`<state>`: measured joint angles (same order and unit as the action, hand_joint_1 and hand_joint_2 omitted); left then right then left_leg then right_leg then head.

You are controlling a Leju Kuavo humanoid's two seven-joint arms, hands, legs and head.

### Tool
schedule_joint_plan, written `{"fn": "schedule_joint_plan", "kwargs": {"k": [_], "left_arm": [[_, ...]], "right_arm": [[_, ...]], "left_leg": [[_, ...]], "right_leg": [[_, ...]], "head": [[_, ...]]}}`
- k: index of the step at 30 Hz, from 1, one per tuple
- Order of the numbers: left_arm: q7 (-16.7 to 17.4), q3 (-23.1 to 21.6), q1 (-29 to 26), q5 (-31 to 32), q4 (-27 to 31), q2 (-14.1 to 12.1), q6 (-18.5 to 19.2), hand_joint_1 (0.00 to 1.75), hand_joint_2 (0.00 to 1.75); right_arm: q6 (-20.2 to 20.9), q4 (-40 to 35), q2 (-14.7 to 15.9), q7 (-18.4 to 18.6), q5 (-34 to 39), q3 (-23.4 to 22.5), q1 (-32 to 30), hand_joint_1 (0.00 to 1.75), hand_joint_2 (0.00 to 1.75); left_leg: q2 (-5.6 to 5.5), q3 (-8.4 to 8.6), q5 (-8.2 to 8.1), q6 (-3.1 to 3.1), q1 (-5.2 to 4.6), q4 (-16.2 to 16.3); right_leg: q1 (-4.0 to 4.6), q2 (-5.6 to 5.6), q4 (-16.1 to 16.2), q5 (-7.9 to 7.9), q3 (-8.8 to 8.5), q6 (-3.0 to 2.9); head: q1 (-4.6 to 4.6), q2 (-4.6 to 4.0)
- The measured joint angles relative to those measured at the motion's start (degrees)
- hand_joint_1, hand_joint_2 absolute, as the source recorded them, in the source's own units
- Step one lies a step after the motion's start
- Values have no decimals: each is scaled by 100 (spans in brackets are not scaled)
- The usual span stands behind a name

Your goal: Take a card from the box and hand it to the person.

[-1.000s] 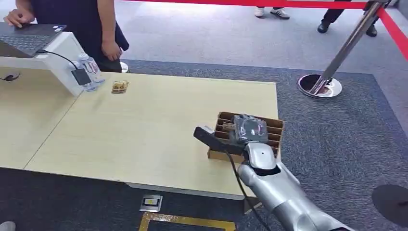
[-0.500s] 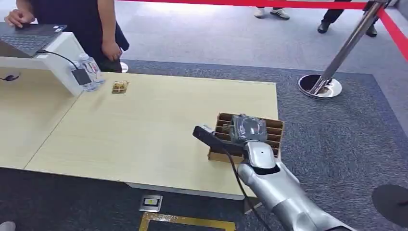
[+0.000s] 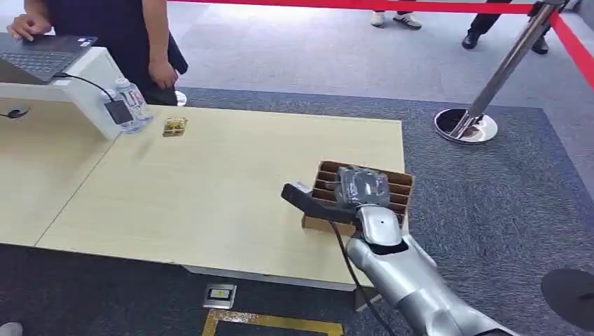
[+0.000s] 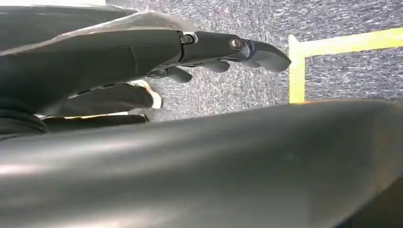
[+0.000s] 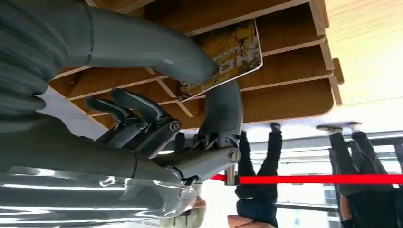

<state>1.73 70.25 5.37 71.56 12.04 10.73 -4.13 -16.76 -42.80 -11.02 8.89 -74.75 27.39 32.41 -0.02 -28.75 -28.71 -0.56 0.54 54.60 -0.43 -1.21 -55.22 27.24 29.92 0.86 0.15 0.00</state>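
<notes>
Cardboard slotted box [image 3: 392, 183] on table, right robot hand [image 5: 157, 118] pinching yellow card [image 5: 228, 54] inside

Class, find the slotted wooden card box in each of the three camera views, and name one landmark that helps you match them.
Head view: the box sits at the table's right near corner, under the right hand.
Left wrist view: not in it.
Right wrist view: the box spans the upper part, its slots behind the card pinched by the hand.
Shared landmark: the red barrier tape.
</notes>
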Motion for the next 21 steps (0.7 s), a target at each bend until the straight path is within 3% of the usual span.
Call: {"fn": "schedule_joint_plan", "kwargs": {"k": [10, 21], "left_arm": [[4, 2, -1, -24, 0, 0, 2, 0, 0], [-50, 2, -2, -55, 0, -2, 15, 0, 0]], "right_arm": [[120, -558, 4, -111, -22, 0, -154, 175, 175], [409, -1970, 210, -79, -66, 15, -444, 175, 175]], "left_leg": [[0, -1, 0, 0, 0, 0], [0, -2, 0, 0, 0, 0]], "right_leg": [[0, 0, 0, 0, 1, 0], [0, 0, 0, 0, 1, 0]], "head": [[0, 0], [0, 0]]}}
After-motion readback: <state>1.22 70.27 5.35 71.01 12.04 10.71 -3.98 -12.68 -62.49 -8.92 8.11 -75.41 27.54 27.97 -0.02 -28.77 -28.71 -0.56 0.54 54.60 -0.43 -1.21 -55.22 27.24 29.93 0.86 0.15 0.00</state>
